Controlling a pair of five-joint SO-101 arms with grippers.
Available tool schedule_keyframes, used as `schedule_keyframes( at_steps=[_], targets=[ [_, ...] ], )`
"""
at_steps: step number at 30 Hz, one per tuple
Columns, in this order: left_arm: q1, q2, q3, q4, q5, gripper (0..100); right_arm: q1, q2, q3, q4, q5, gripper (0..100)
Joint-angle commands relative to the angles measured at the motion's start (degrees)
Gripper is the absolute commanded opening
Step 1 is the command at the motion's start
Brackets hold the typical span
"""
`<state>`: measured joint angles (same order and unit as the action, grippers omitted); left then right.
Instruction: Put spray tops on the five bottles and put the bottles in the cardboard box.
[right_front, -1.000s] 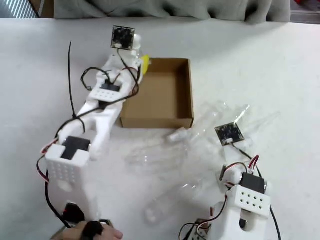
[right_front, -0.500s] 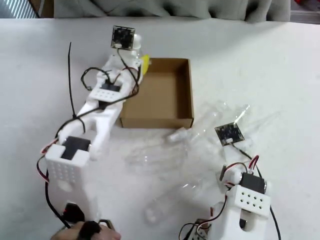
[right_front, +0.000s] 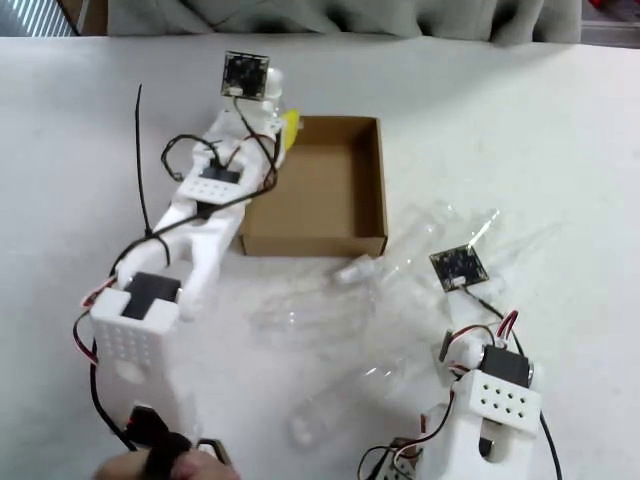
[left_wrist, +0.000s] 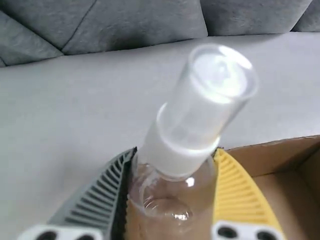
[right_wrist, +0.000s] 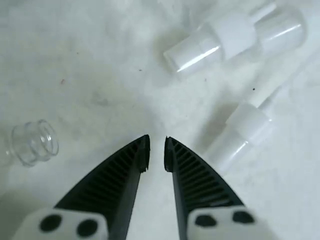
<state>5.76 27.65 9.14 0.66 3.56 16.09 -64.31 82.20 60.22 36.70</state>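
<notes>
Pretty bright, even light from above here: the white table (right_front: 560, 120) is close to washed out in the high view, and the shadows under the arms (right_front: 205, 215) are soft and faint. The clear bottles (right_front: 330, 315) lying on it barely show apart from small white glints. In the left wrist view the cap (left_wrist: 215, 95) of the bottle (left_wrist: 170, 200) has a blown-out hot spot on top, and the spray tops (right_wrist: 200, 47) in the right wrist view carry streaks of glare.

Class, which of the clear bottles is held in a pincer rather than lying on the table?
The bottle with the capped spray top, clamped in the left pincer beside the cardboard box; the others lie loose on the table.
</notes>
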Motion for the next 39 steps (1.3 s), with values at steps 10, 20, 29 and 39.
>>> schedule_keyframes(
  at_steps=[10,20,29,39],
  targets=[
    [-0.84,-1.54,-1.58,-0.97,0.0,18,0.48,-0.31,-0.35,-0.84,0.62,4.9],
    [-0.92,-6.37,2.2,-0.7,0.88,25,0.48,-0.4,-0.35,-0.84,0.62,4.8],
    [-1.71,-8.66,3.6,-0.7,2.46,27,0.48,-0.4,-0.35,-0.84,0.62,4.7],
    [-1.71,-8.84,3.52,-0.79,2.55,27,0.48,-0.4,-0.35,-0.84,0.62,4.7]
  ],
)
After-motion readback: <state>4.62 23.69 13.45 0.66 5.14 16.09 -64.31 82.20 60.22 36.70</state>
